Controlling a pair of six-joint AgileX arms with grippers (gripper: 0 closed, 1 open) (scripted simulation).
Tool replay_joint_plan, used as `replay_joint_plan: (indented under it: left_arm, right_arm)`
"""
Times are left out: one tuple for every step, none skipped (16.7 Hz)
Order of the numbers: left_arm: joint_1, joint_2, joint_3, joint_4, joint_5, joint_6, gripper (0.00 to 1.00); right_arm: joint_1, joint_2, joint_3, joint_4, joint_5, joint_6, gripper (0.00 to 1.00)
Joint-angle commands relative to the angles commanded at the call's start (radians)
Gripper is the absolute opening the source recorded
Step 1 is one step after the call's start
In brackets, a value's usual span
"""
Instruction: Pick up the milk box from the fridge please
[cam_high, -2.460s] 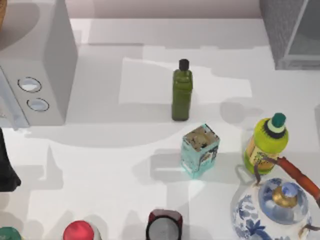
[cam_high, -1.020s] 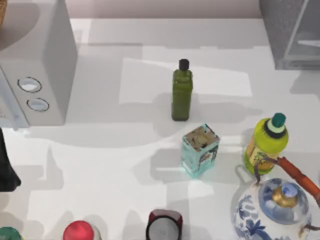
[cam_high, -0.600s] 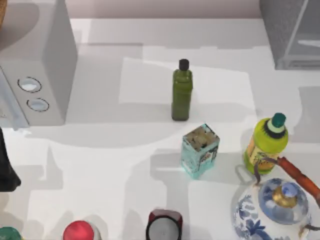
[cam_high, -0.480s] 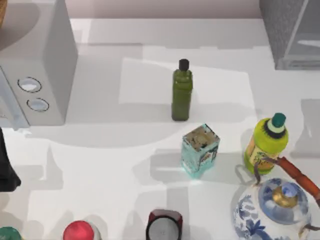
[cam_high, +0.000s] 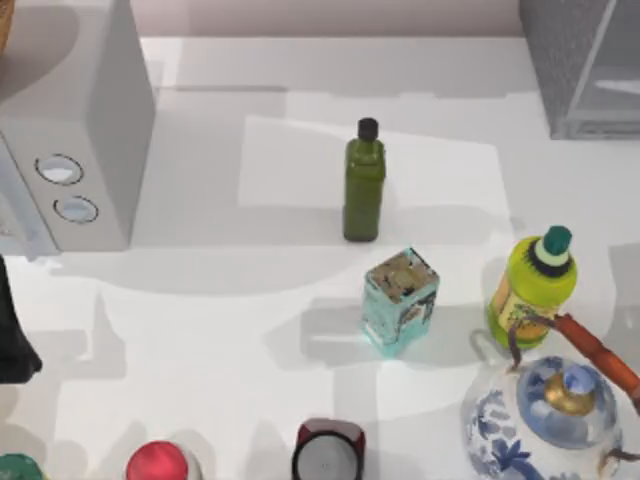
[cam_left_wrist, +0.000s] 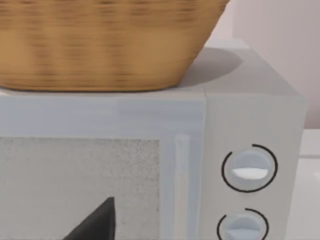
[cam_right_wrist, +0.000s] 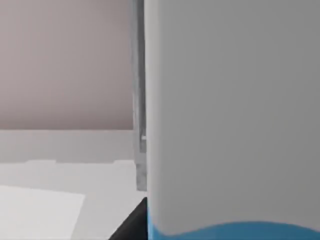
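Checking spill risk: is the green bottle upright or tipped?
Upright: the green bottle stands on its base on the table, black cap on top.

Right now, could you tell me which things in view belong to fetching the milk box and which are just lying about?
Job:
- white-and-blue milk box
- speckled dark-grey fridge

Lying about:
- green glass bottle
- small teal box
- yellow-green bottle
- blue-and-white teapot
- light-grey box with two dials
- woven basket

Carton at my right wrist: white-topped, blue-sided milk box (cam_right_wrist: 230, 125)
Upper right: speckled dark-grey fridge cabinet (cam_high: 560, 60)
Centre: small teal box (cam_high: 400, 300), brownish printed top
Lower right: blue-and-white patterned porcelain teapot (cam_high: 545, 420)
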Motion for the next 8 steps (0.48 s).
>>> replay_joint_plan:
  left_arm:
    - [0.000,0.000,0.000,0.000,0.000,0.000,1.00]
    - [0.000,0.000,0.000,0.000,0.000,0.000,1.00]
    - [0.000,0.000,0.000,0.000,0.000,0.000,1.00]
    - [0.000,0.000,0.000,0.000,0.000,0.000,1.00]
    - [0.000,0.000,0.000,0.000,0.000,0.000,1.00]
    - [0.000,0.000,0.000,0.000,0.000,0.000,1.00]
    - [0.000,0.000,0.000,0.000,0.000,0.000,1.00]
    - [0.000,0.000,0.000,0.000,0.000,0.000,1.00]
  right_arm:
    - [0.002,-0.011,-0.006,-0.007,0.002,0.000,0.00]
    - [0.002,-0.013,-0.006,-0.007,0.002,0.000,0.00]
    - [0.002,-0.013,-0.006,-0.007,0.002,0.000,0.00]
    - [0.002,-0.013,-0.006,-0.007,0.002,0.000,0.00]
    - [0.002,-0.013,-0.006,-0.007,0.002,0.000,0.00]
    - [-0.001,-0.008,-0.004,-0.006,0.000,0.002,0.00]
    - [-0.001,-0.008,-0.004,-0.006,0.000,0.002,0.00]
    - [0.007,-0.001,0.002,0.004,0.001,-0.001,0.00]
